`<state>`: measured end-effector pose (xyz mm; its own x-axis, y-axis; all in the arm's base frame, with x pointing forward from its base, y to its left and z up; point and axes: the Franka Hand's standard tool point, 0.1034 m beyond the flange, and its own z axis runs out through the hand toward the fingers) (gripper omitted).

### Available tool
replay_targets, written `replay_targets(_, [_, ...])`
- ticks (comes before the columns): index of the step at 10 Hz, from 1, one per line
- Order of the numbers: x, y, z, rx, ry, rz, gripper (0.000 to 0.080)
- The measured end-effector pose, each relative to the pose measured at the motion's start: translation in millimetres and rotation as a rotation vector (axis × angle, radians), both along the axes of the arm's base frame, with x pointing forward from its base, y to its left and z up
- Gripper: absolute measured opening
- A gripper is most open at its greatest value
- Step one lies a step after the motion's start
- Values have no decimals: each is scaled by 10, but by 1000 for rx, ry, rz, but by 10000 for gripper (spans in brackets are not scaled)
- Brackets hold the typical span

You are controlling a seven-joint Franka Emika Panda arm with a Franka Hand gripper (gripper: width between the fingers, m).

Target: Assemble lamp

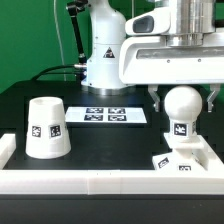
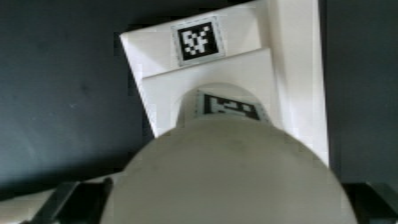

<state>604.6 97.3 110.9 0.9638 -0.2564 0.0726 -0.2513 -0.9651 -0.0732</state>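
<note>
White plastic on everything, so look close: the gripper [image 1: 183,97] hangs with its jaws apart, one on either side of the bulb [image 1: 181,106], and as far as I can tell they're gripping it. The bulb sits right between the fingers, long axis vertical, round end up, stem pointing down at the base [image 1: 186,160] at the near right. The shade [image 1: 47,128] stands well off left, wide end down.

Obs: arm [image 1: 100,40] is glossy white with rounded housings. Black triangular sticker [image 1: 101,57] on the lower column. Dark cable [image 1: 73,30] hangs alongside. End effector [image 1: 183,101] is a white block with grey seams and short light grey fingers [image 1: 153,98].
</note>
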Motion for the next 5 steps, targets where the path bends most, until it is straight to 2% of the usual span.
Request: replay_targets(5, [-42, 40, -5, 59, 59, -496, 580])
